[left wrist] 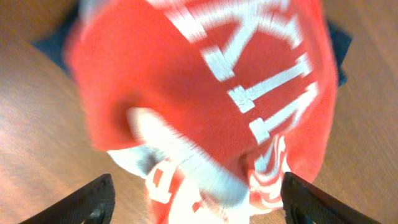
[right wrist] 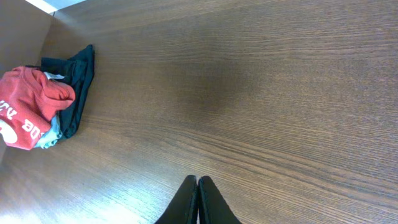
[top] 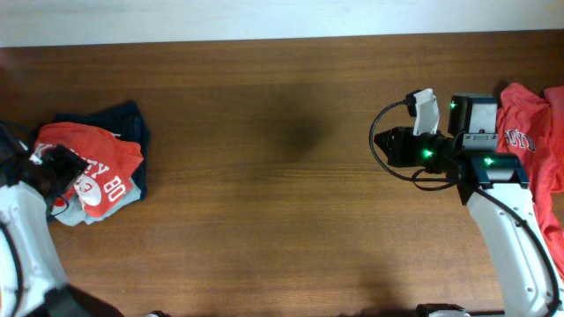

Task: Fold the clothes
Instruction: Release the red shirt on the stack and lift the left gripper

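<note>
A folded orange-red T-shirt (top: 97, 163) with white lettering tops a small pile at the table's left, over a pale grey garment (top: 132, 195) and a navy one (top: 128, 119). My left gripper (top: 63, 172) hangs over the pile's left end. In the left wrist view it (left wrist: 198, 193) is open, its fingers (left wrist: 99, 200) spread wide either side of the blurred red shirt (left wrist: 186, 81), holding nothing. Another orange-red shirt (top: 533, 132) lies crumpled at the right edge, partly under the right arm. My right gripper (top: 381, 141) (right wrist: 198, 183) is shut and empty over bare wood.
The brown wooden table (top: 264, 194) stretches between the two arms. A pale wall strip (top: 264, 18) runs along the far edge. In the right wrist view the folded pile (right wrist: 31, 109) sits far off, with the navy garment (right wrist: 78, 87) showing behind it.
</note>
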